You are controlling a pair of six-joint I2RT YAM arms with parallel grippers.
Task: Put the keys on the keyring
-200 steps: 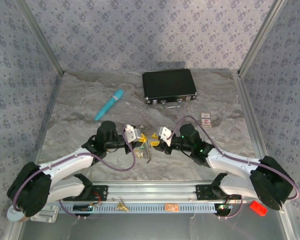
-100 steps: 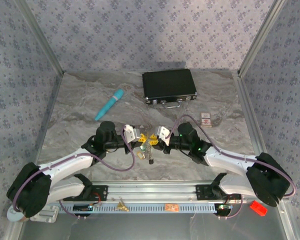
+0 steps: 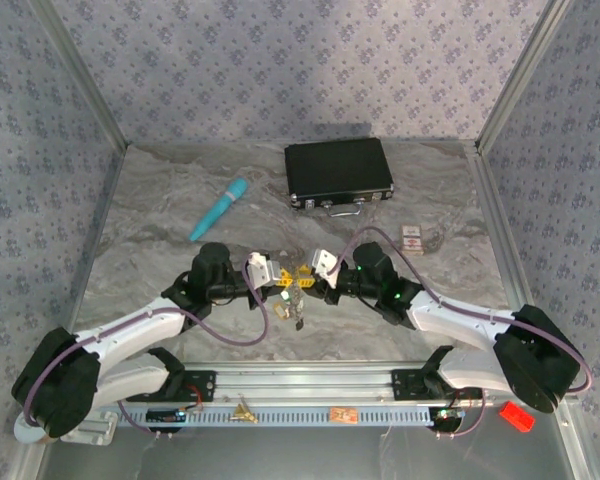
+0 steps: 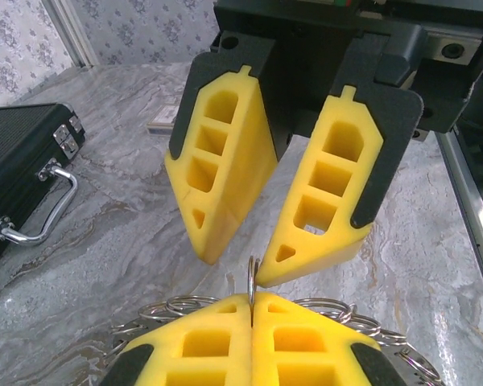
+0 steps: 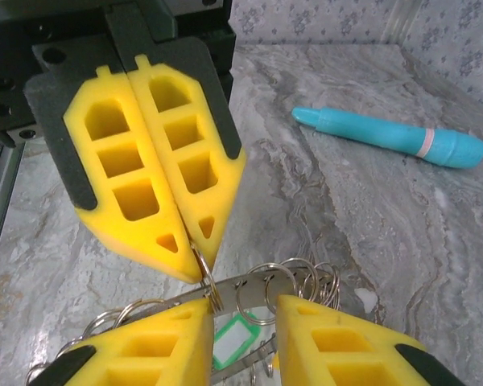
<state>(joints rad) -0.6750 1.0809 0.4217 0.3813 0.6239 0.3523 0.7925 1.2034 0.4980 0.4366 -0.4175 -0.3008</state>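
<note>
On my left wrist camera, the left gripper (image 4: 251,301) has its two yellow foam fingers (image 4: 201,346) pressed flat together. They pinch a thin wire loop that stands edge-on just above their tips. That loop sits on the rim of the keyring (image 5: 233,285), a grey metal band fringed with small split rings that fan out to either side of the closed fingers. Facing it, the right gripper (image 4: 243,261) has its fingers spread, tips aimed at the pinched loop. One tip sits just beside the loop, and I cannot tell whether it touches. From the right wrist camera, the keyring's band runs across the gap between those parted fingers. Among the keys (image 5: 233,338) I can make out one green tag hanging just under the band, and the rest are too small or hidden to sort out. On the top camera, both grippers meet tip to tip over the middle of the marbled table (image 3: 160,250), with the keyring between them. Further back, a thick teal wand (image 3: 220,208) lies to the left and a black case (image 3: 338,172) with a metal handle sits at the rear centre, both well apart from the grippers.
</note>
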